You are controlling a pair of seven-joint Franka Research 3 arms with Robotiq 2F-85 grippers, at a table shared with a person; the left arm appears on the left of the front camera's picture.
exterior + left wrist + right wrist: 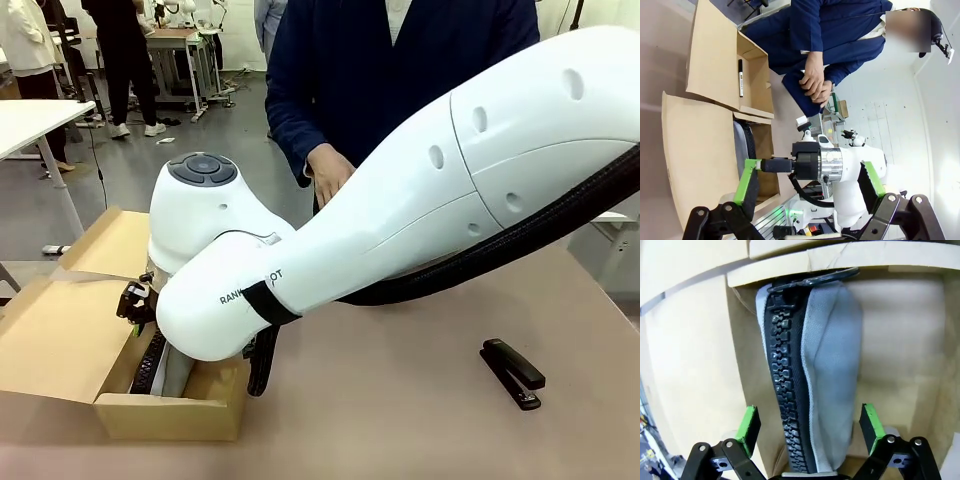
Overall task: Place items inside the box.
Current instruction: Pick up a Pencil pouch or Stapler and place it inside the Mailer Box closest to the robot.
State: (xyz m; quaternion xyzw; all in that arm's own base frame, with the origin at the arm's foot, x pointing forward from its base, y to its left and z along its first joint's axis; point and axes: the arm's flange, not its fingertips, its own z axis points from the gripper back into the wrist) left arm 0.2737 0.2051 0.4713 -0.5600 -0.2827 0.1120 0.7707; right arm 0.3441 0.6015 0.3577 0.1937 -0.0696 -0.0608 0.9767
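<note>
I find my right gripper (810, 422) spread wide above the grey pencil case (832, 355), which lies centre-frame inside the box (695, 365); deposited, I judge. Left gripper (807, 179) is open and empty. One stapler (513, 373) waits on the table, lower right.

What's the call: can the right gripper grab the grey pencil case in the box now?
Likely yes. The right gripper is open with its pads either side of the grey pencil case, standing on edge in the box compartment. Nothing lies between; the cardboard walls are close.
</note>
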